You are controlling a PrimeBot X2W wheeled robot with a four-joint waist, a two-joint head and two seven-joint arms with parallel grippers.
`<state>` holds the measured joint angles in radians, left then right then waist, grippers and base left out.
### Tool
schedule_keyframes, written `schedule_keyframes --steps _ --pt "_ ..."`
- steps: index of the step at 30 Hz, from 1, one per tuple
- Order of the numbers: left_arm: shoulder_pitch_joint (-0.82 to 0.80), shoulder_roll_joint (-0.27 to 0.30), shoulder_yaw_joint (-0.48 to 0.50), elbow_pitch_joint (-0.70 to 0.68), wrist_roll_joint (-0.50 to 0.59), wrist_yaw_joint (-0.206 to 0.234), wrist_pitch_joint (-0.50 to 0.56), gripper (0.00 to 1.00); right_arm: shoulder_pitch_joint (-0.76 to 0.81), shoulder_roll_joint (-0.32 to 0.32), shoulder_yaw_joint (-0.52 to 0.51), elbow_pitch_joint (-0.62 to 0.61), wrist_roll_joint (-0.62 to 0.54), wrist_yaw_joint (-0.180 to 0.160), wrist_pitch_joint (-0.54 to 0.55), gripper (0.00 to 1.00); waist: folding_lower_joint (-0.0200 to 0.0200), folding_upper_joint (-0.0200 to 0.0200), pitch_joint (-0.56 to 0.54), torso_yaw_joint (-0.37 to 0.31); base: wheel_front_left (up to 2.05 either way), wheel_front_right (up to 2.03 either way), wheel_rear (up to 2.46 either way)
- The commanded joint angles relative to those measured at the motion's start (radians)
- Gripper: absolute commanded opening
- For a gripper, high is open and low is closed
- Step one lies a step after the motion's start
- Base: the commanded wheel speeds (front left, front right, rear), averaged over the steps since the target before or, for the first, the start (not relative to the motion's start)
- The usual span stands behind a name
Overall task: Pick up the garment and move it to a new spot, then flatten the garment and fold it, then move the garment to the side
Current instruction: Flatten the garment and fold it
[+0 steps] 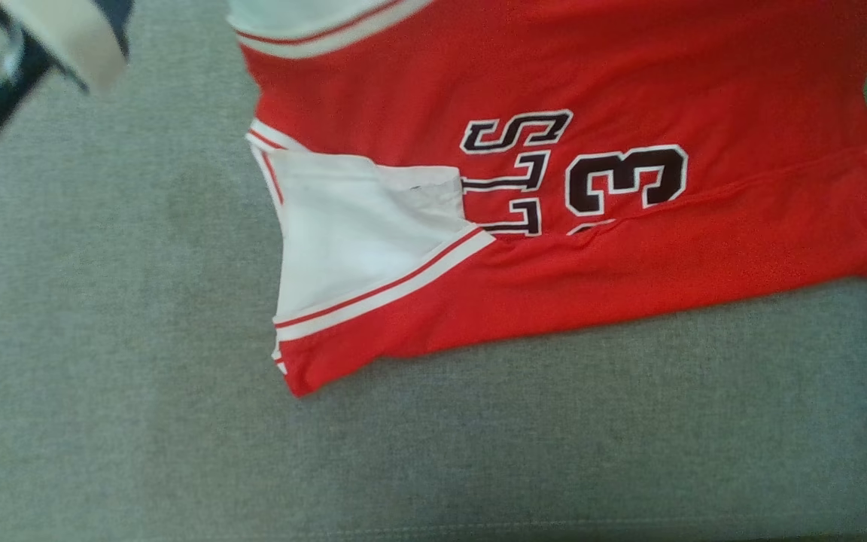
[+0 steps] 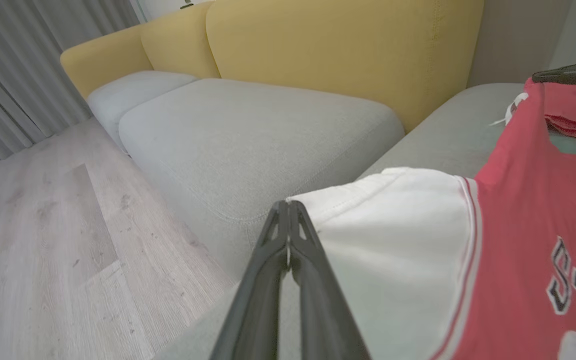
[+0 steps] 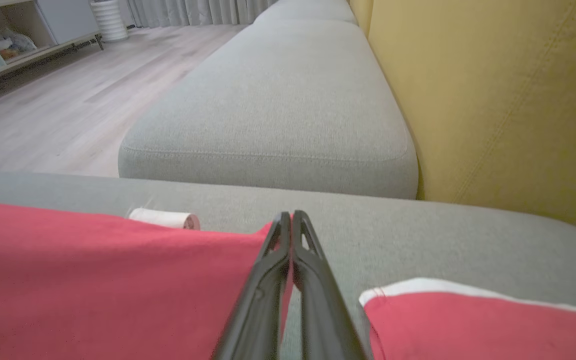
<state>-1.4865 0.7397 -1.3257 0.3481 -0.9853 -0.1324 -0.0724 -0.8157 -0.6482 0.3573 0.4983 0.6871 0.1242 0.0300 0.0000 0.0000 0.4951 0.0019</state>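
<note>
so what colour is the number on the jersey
The number is near-black with a white outline on the red jersey; clearest in the head view.

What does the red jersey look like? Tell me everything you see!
The red jersey is soft-looking cloth with a white sleeve edged in red-and-white stripes, dark white-outlined letters and a 3. It lies on the grey sofa cushion, its near edge folded over the print. The left gripper pinches the sleeve; the right gripper pinches a red edge.

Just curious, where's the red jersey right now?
The jersey rests on the grey cushion, in the head view's upper right, its white sleeve toward the left.
</note>
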Motion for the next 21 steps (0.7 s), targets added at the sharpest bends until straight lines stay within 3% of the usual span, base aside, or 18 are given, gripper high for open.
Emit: schedule_keyframes --steps 1,9,21 --pt "0.021 0.066 0.046 -0.040 0.006 0.002 -0.004 0.00 0.068 -0.043 -0.006 -0.026 -0.007 0.007 -0.011 0.00 0.0000 0.0000 -0.020 0.013 0.00 0.00 0.00" --pt "0.227 0.169 0.046 -0.219 0.058 0.012 -0.016 0.00 0.238 -0.054 -0.065 -0.073 -0.042 0.007 0.011 0.00 0.0000 0.0000 -0.072 0.042 0.00 0.00 0.00" --pt "0.525 0.222 0.045 -0.425 0.095 0.152 -0.058 0.00 0.469 -0.021 -0.184 -0.155 -0.066 0.007 0.038 0.00 0.0000 0.0000 -0.105 0.061 0.00 0.00 0.00"
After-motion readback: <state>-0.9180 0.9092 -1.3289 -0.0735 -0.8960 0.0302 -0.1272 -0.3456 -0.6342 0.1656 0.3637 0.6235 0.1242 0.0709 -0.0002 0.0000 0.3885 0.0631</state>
